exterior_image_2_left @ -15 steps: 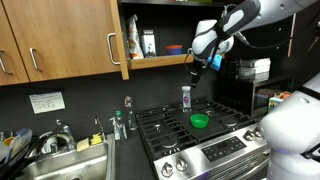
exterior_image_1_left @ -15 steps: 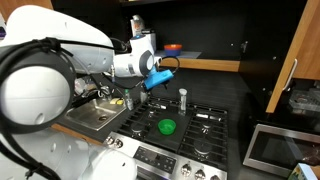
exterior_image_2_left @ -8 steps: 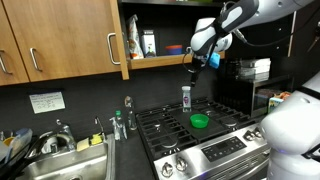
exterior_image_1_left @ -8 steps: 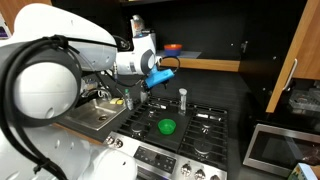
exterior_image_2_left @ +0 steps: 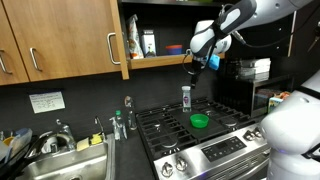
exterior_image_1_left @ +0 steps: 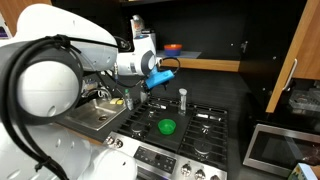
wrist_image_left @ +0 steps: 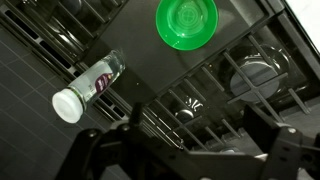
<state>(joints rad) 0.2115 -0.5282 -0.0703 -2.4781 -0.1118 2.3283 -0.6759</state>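
Note:
My gripper [wrist_image_left: 190, 150] hangs open and empty high above the stove, its dark fingers [wrist_image_left: 285, 150] at the bottom of the wrist view. In both exterior views it [exterior_image_1_left: 147, 88] [exterior_image_2_left: 192, 66] is well above the cooktop. A green bowl [wrist_image_left: 187, 22] [exterior_image_1_left: 167, 127] [exterior_image_2_left: 200, 121] sits on the flat black plate between the grates. A clear bottle with a white cap [wrist_image_left: 88, 88] [exterior_image_1_left: 182, 99] [exterior_image_2_left: 186, 97] stands upright near the back of the stove, almost under the gripper.
The gas stove [exterior_image_2_left: 200, 135] has black grates and front knobs. A steel sink [exterior_image_2_left: 70, 165] with dishes lies beside it. Wooden cabinets [exterior_image_2_left: 60, 40] and a shelf with containers [exterior_image_2_left: 148, 42] hang above. A microwave [exterior_image_1_left: 275, 148] stands beside the stove.

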